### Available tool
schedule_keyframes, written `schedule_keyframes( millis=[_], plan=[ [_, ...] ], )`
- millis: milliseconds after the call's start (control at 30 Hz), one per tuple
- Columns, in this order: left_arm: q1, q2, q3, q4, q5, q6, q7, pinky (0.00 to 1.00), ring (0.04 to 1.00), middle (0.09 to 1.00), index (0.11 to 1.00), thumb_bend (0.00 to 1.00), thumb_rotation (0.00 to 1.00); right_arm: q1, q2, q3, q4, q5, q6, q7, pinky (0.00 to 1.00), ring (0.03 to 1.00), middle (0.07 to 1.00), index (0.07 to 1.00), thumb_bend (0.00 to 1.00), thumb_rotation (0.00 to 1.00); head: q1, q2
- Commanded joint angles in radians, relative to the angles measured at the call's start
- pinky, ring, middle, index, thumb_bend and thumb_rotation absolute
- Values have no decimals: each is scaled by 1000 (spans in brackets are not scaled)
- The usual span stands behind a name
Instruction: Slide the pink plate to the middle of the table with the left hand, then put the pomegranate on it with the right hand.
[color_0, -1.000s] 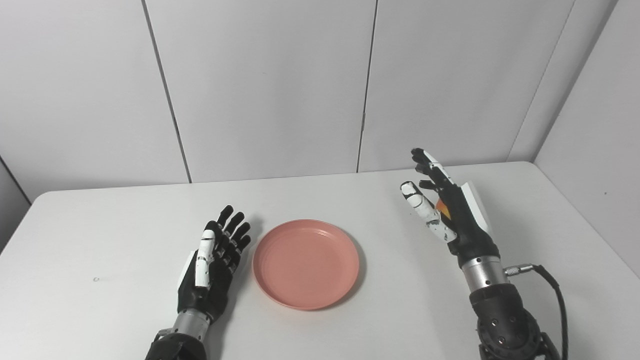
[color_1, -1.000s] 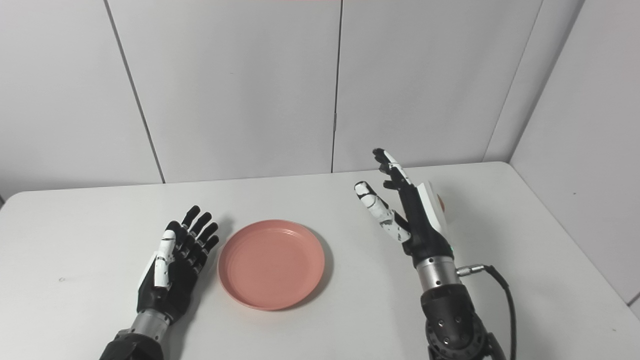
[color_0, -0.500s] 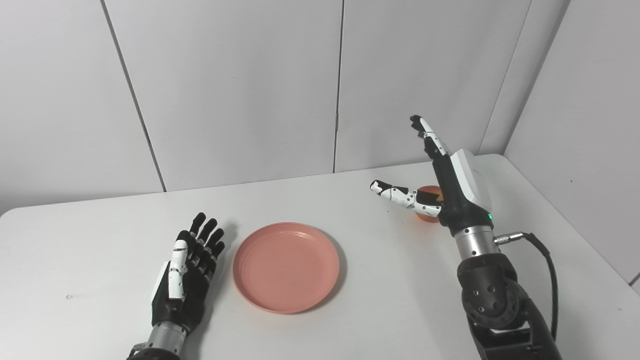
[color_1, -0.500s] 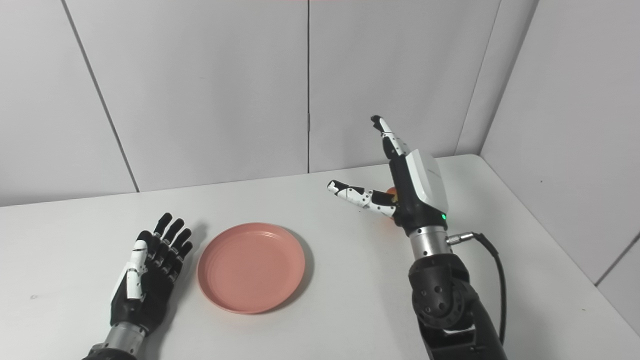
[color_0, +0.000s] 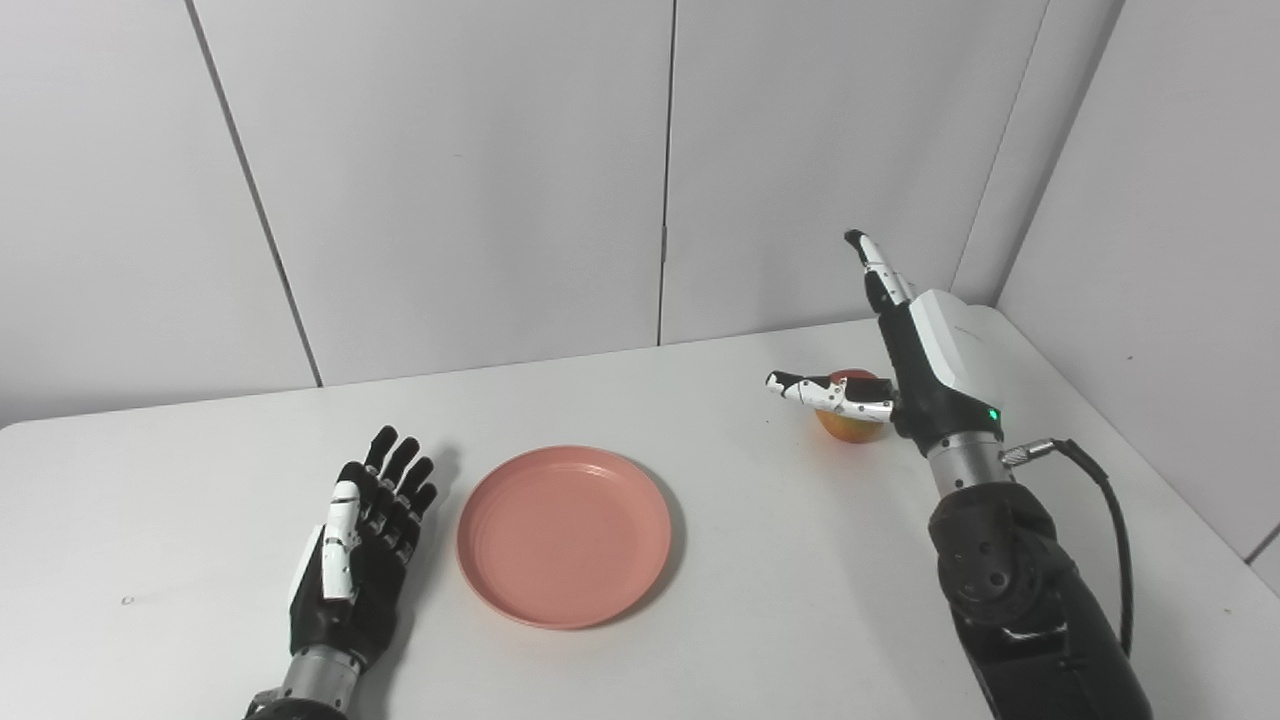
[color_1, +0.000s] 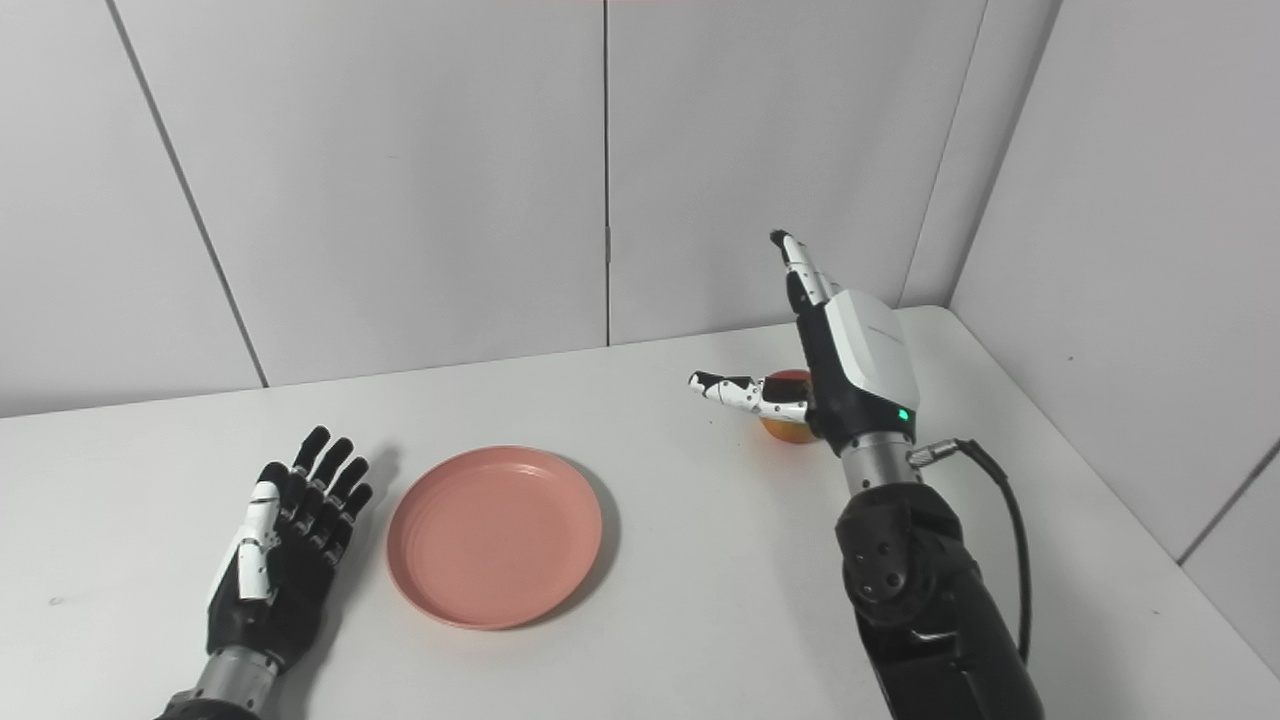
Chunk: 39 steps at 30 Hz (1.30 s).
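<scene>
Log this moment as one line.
plate: mid-table, empty | left hand: open beside plate | right hand: open, raised by pomegranate | pomegranate: on table

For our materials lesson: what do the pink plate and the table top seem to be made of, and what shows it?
Pink plate: probably moulded plastic, matte; the colour is even, the shine is soft and faint rings run inside the thin raised rim.
Table: a smooth white top with rounded corners, possibly laminate or painted board; it is plain, without grain, and carries only soft shadows. The core cannot be told.
</scene>
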Motion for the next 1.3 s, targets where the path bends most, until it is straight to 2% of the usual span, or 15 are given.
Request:
schedule_keyframes(
  millis=[0, 167, 600, 900, 1267],
  plan=[
    [19, 14, 5, 32, 2, 9, -3, 997, 973, 978, 970, 356, 1000, -46, -31, -14, -3, -15, 25, 6, 799, 912, 963, 967, 972, 413, 1, 1],
    [21, 16, 4, 25, 0, 16, -5, 1000, 975, 981, 976, 355, 1000, -59, -66, -5, 34, -30, 55, 38, 779, 899, 961, 971, 973, 429, -1, 7],
    [22, 17, 4, 14, -4, 27, -3, 1000, 973, 978, 968, 364, 1000, -99, -124, 7, 163, -12, 57, 72, 781, 896, 952, 968, 1000, 500, 7, 25],
    [22, 16, 4, 7, -4, 27, -1, 997, 970, 979, 971, 369, 1000, -119, -136, 9, 244, 39, 52, 87, 828, 922, 959, 969, 1000, 483, 10, 38],
    [22, 16, 1, 3, -4, 30, -2, 999, 971, 980, 973, 383, 1000, -147, -151, 31, 318, 103, 44, 118, 832, 920, 957, 967, 1000, 447, 11, 49]
  ],
)
